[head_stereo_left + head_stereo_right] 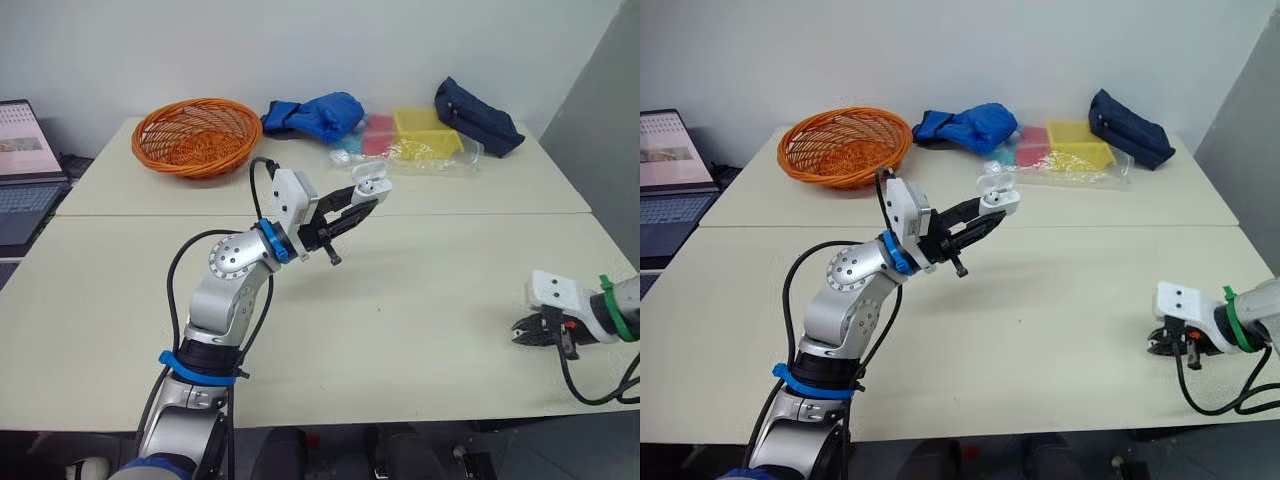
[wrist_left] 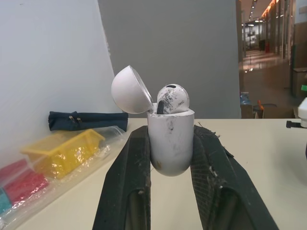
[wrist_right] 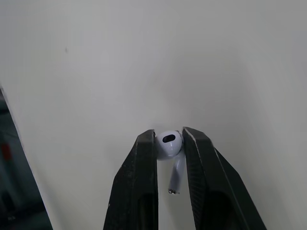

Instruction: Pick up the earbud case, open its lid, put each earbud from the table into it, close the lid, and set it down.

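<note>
My left gripper (image 1: 362,200) is raised over the middle of the table and shut on the white earbud case (image 2: 170,139). The case's lid (image 2: 130,90) stands open, and one earbud (image 2: 172,98) sits in it. The case (image 1: 371,186) shows white at the fingertips in the left eye view. At the table's right edge my right gripper (image 1: 520,331) is low on the tabletop. Its fingers (image 3: 144,158) are shut on the second white earbud (image 3: 169,144), whose stem points back toward the wrist.
An orange wicker basket (image 1: 196,135) stands at the back left. A blue cloth bag (image 1: 318,114), a clear packet with red and yellow boxes (image 1: 420,137) and a dark navy pouch (image 1: 478,116) line the back. A laptop (image 1: 22,170) sits off the left side.
</note>
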